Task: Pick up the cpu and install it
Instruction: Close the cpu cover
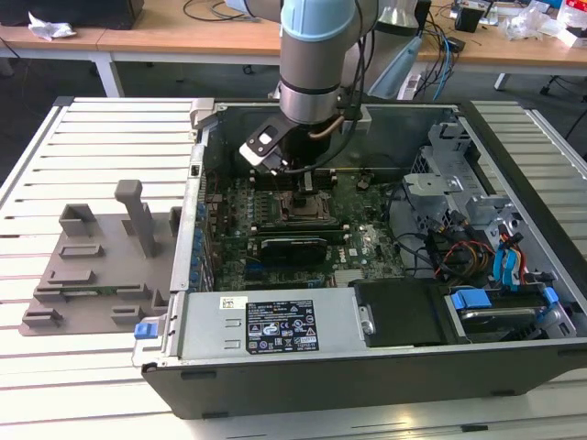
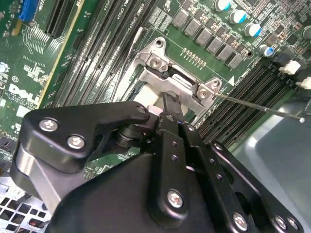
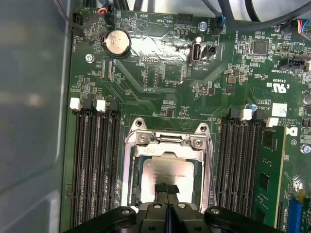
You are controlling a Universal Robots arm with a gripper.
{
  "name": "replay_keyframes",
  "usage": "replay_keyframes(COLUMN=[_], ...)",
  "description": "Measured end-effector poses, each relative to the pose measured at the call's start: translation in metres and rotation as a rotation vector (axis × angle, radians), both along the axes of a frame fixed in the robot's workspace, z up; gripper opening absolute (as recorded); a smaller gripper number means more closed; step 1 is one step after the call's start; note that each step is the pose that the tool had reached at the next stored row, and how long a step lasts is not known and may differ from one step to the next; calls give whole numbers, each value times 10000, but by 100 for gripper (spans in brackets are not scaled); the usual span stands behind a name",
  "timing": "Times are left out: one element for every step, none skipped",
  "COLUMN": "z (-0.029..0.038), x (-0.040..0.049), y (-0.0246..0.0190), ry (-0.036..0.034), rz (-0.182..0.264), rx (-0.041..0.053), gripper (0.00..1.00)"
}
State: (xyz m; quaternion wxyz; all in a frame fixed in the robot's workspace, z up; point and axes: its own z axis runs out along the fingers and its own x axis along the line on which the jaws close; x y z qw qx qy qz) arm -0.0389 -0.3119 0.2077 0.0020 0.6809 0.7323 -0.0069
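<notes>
Evidently the arm (image 1: pixel 316 55) reached straight down into the open computer case (image 1: pixel 367 376), which lay on its side on the slatted table (image 1: pixel 92 137) so that the motherboard (image 3: pixel 160 77) faced up. The claw (image 3: pixel 166 188) hung right over the socket frame (image 3: pixel 167 140), its fingers drawn narrow and pressed together, with nothing seen between them. The cpu (image 3: pixel 167 170) lay flat inside that frame, silver top up, between the banks of memory slots (image 3: pixel 95 160). The fingertips touched or nearly touched its near edge, which I judge was a push or a check on its seating rather than a hold. In the second wrist view, a thin lever rod (image 2: pixel 257 104) stuck out from the frame's corner, which suggested the socket was not yet latched. The grey tray (image 1: pixel 92 266) stood outside the case on the exterior view's left. A black-and-white label (image 1: pixel 280 327) sat on the case's metal box, and white lettering ran across the board. I leave both unread.
</notes>
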Motion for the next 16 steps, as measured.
replay_keyframes(z=[-1,-1,0,12,20,40,40,41,39,23,-9,-20,-21,-21,-20,-12], x=[17,19,23,27,27,27,18,-52,-89,-104,-110,-114,-114,-112,37,50], y=[1,1,1,1,1,1,1,1,1,1,1,0,0,0,-1,-1], ry=[-4,-3,-3,-4,-3,-3,-5,-5,-6,-6,-5,-5,-5,-5,9,9], rz=[3,3,3,2,2,2,3,3,3,2,2,3,3,3,3,5], rx=[2,1,0,2,2,1,4,1,3,2,2,0,1,1,-2,0], gripper=[11,11,11,11,11,11,11,11,11,11,11,11,11,11,11,11])
